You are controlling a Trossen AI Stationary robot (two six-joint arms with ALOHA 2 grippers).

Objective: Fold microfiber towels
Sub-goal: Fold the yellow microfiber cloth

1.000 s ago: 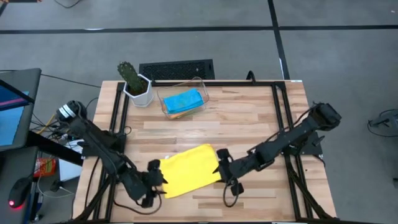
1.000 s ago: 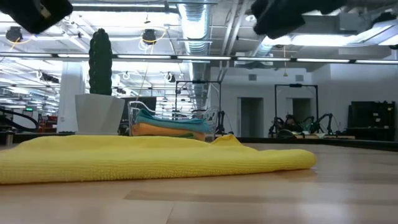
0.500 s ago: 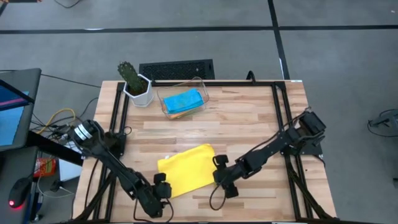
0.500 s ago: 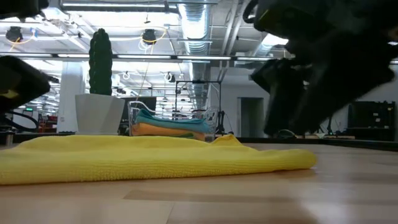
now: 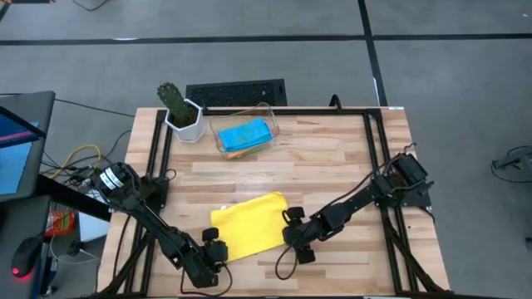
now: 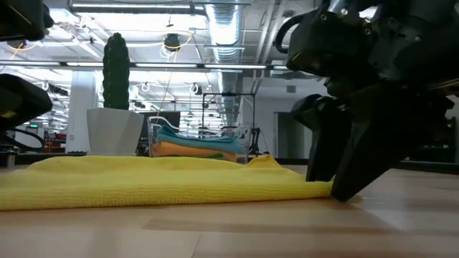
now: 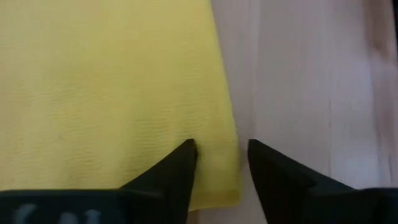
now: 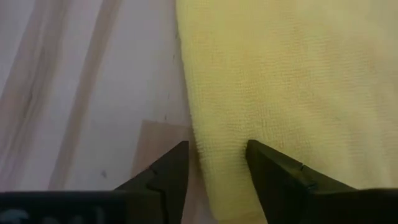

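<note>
From above, the yellow towel (image 5: 248, 225) is lying flat on the near half of the wooden table (image 5: 332, 158), with bare wood showing beyond it on the far side and along the table's right half. The clear bin (image 5: 243, 133) holding a folded blue towel (image 5: 245, 134) is sitting well beyond the yellow towel, beside a potted cactus (image 5: 179, 110). The left gripper (image 5: 214, 249) is resting at the yellow towel's near left corner, and the right gripper (image 5: 291, 232) is sitting at its right edge. At table height, the yellow towel (image 6: 165, 183) is spreading low across the wood, the right gripper (image 6: 337, 188) is standing with its tips down at the towel's end, and the bin (image 6: 197, 142) is showing stacked folded towels behind it. In the left wrist view, the left gripper (image 7: 222, 155) is holding its fingers (image 7: 180, 162) a little apart, straddling the towel's (image 7: 112, 87) edge near a corner. In the right wrist view, the right gripper (image 8: 217, 155) is keeping its fingers (image 8: 264, 158) parted over the towel's (image 8: 286, 81) edge, one tip over wood, one on cloth.
</note>
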